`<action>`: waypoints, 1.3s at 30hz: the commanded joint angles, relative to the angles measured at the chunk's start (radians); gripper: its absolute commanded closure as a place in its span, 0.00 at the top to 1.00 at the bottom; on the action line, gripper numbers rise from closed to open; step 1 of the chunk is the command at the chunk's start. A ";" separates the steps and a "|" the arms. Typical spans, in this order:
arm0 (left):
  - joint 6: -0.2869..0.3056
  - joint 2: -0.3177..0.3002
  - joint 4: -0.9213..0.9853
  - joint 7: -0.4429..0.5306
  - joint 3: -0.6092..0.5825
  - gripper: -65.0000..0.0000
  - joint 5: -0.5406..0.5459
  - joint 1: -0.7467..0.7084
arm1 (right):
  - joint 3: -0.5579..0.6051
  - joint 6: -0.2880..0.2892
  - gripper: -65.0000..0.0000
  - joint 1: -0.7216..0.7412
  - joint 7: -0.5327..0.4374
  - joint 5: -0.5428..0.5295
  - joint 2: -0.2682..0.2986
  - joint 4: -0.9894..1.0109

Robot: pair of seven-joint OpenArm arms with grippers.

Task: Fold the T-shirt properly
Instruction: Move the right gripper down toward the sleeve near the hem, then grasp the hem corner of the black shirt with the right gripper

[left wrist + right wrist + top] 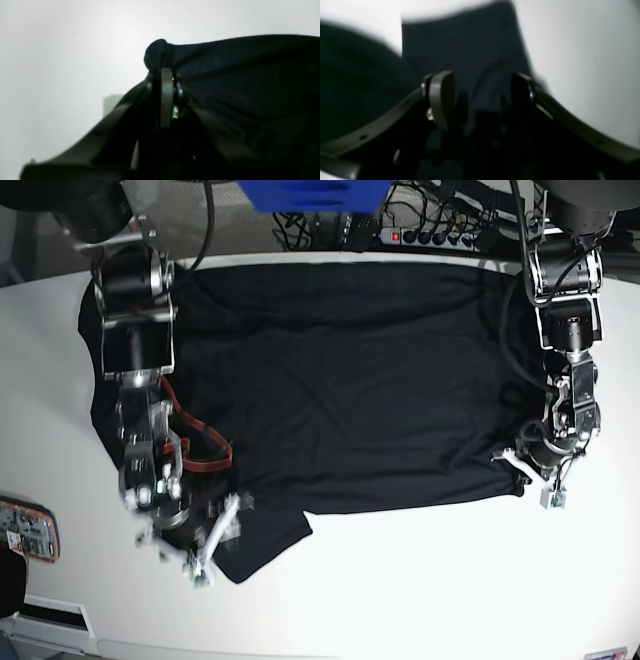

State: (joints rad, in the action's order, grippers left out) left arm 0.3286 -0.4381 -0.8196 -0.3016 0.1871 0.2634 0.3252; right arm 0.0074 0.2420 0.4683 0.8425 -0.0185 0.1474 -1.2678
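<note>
The black T-shirt [340, 380] lies spread over the white table [420, 580], its lower edge wavy and one corner reaching toward the front left. At the shirt's right edge my left gripper [528, 472] is shut on a bunch of the fabric. The left wrist view shows the closed fingers [166, 72] with a knob of T-shirt [250, 75] cloth pinched above them. My right gripper [205, 550] stands open over the shirt's front-left corner. In the right wrist view its fingers [441, 97] are spread wide above the dark T-shirt [460, 45], nothing between them.
A small flat patterned object [25, 528] lies at the table's left edge. A red cable [200, 440] loops off the arm on the left. A blue box [310, 195] and a power strip [430, 230] sit behind the table's far edge.
</note>
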 commanded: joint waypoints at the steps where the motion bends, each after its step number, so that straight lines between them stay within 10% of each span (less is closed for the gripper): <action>1: -0.004 -0.014 -0.010 -0.009 0.001 0.00 -0.002 0.016 | -0.001 -0.002 0.52 0.045 -0.035 -0.002 0.004 0.029; 21: -0.004 -0.014 -0.011 -0.006 0.009 0.00 0.000 -0.031 | 0.004 -0.002 0.51 0.267 -0.635 0.004 0.091 0.913; 39: -0.004 -0.015 -0.011 -0.006 0.007 0.00 0.000 -0.033 | 0.006 -0.002 0.46 0.261 -0.673 0.004 0.091 0.954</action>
State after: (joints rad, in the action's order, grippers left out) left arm 0.3328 -0.4412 -0.8280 -0.2653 0.1932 0.2844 0.2882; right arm 0.0135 0.2428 0.6975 0.1814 -0.0151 0.2298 -0.3000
